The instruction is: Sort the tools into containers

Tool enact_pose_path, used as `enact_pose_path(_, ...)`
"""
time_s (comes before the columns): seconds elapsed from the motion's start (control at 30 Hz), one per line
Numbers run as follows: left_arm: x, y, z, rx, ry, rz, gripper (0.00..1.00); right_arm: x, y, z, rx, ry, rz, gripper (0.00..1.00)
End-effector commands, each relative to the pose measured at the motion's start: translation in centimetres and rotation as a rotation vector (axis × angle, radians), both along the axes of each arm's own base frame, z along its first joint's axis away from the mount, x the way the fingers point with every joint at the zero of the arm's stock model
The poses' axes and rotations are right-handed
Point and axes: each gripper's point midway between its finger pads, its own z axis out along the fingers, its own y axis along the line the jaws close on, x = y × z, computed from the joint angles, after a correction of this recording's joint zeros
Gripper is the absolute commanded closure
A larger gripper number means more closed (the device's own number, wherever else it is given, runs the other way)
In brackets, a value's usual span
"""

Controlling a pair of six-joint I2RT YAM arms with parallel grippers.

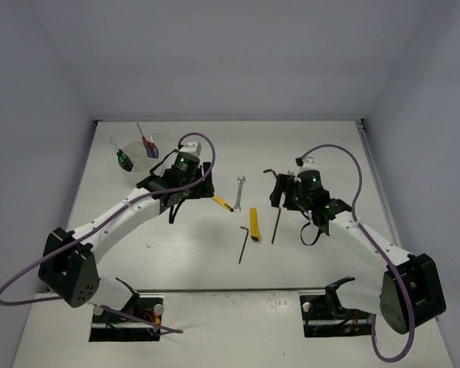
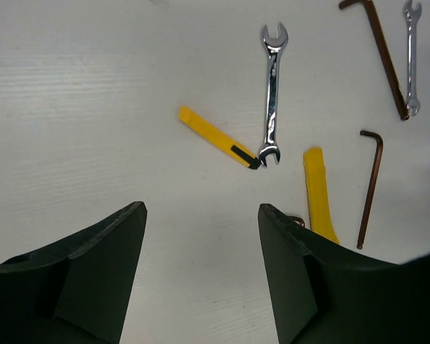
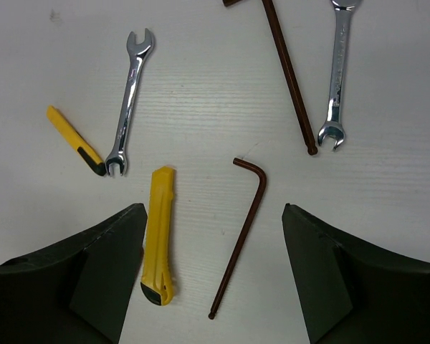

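The white cup (image 1: 136, 162) stands at the back left with a green-black screwdriver (image 1: 123, 158) and a blue-handled one (image 1: 147, 142) in it. My left gripper (image 1: 182, 201) (image 2: 201, 215) is open and empty, over bare table just right of the cup. Ahead of it lie a short yellow tool with a black end (image 2: 215, 136) and a silver wrench (image 2: 271, 93). My right gripper (image 1: 287, 198) (image 3: 213, 215) is open and empty above a yellow knife (image 3: 160, 236) and a dark hex key (image 3: 247, 222). A longer hex key (image 3: 287, 79) and a second wrench (image 3: 337, 72) lie beyond.
Another hex key (image 1: 243, 244) lies nearer the front edge. In the top view the right arm hides the second wrench and most of the longer hex key. Grey walls close the table at the back and both sides.
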Motion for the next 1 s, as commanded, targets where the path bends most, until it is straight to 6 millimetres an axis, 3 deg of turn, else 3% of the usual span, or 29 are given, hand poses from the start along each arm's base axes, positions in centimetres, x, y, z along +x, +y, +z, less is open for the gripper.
enact_pose_path(0.0,0.9,-2.0,0.8,-0.105,-0.03,0.07,0.4,0.6,0.5,0.0,0.019,-0.002,-0.001,0.27)
enact_pose_path(0.13,0.7,-4.0,0.1,-0.048,-0.023,0.005,0.4,0.7,0.4,-0.5,0.009,0.008,-0.002,0.29)
enact_pose_path(0.33,0.8,-5.2,-2.0,-0.028,0.032,0.015,0.4,0.5,0.5,-1.1,0.005,0.026,0.011,0.35)
enact_pose_path(0.7,2.5,-5.0,-4.0,-0.049,0.041,0.27,0.41,0.0,0.7,-1.7,-0.002,0.037,0.043,0.37)
enact_pose_path(0.97,4.3,-5.1,-7.0,-0.007,0.108,0.411,0.48,-0.2,0.6,-1.0,-0.005,0.009,0.06,0.36)
